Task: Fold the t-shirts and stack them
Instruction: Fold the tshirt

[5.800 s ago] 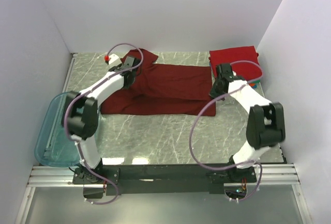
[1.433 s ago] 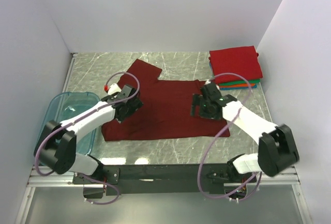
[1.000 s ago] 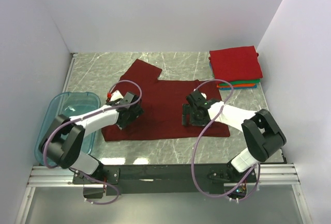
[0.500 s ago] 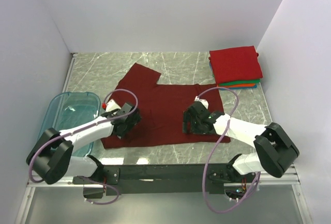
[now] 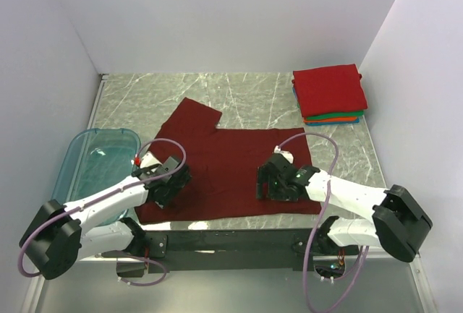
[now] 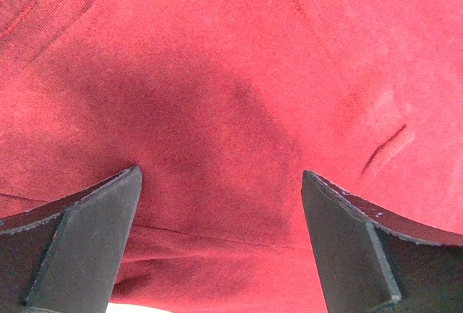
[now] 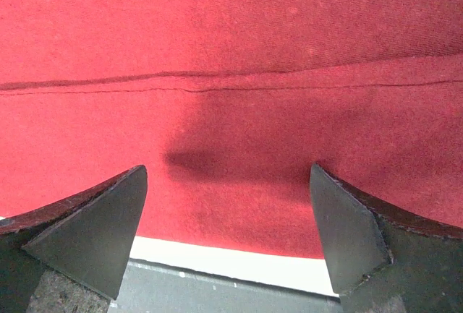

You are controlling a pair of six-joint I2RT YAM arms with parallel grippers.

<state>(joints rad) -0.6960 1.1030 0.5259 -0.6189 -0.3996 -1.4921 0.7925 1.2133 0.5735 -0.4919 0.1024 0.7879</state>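
The dark maroon t-shirt [image 5: 224, 157] is lying spread flat on the marbled table [image 5: 253, 96], its hem reaching the near edge, while the stack of folded t-shirts [image 5: 329, 90], bright red on top, is sitting at the far right corner. The left gripper [image 5: 168, 183] and right gripper [image 5: 273, 181] are hovering low over the maroon cloth's near part, jaws spread wide, each grasping nothing.

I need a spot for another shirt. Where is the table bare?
Far strip between wall and maroon shirt, left of the stack; far-left corner beyond the bin. Crowded: near edge, left gripper and right gripper over the shirt.
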